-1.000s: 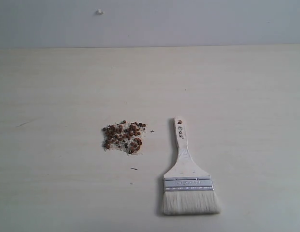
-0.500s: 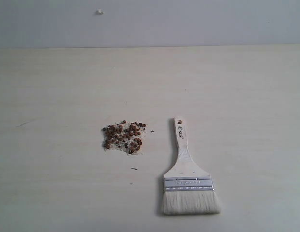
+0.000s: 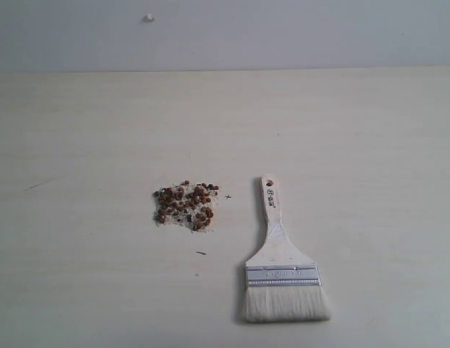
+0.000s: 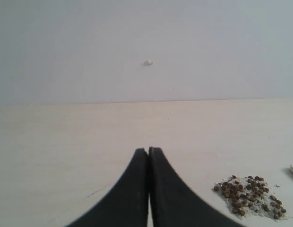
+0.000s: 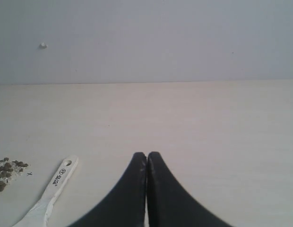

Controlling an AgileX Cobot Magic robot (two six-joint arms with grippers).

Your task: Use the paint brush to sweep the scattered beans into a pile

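Note:
Reddish-brown beans (image 3: 185, 205) mixed with pale grit lie bunched in a loose patch left of centre on the pale table (image 3: 356, 145). The same beans (image 4: 250, 195) show in the left wrist view, and a few beans (image 5: 4, 170) at the edge of the right wrist view. The paint brush (image 3: 281, 264) lies flat to their right, handle pointing away, white bristles toward the near edge. Its handle end (image 5: 59, 177) with the hole shows in the right wrist view. My left gripper (image 4: 148, 150) is shut on nothing. My right gripper (image 5: 147, 154) is shut on nothing too. Neither gripper appears in the exterior view.
A small dark sliver (image 3: 201, 253) lies on the table just in front of the beans. A grey wall (image 3: 283, 29) rises behind the table's far edge, with a small white knob (image 3: 149, 17) on it.

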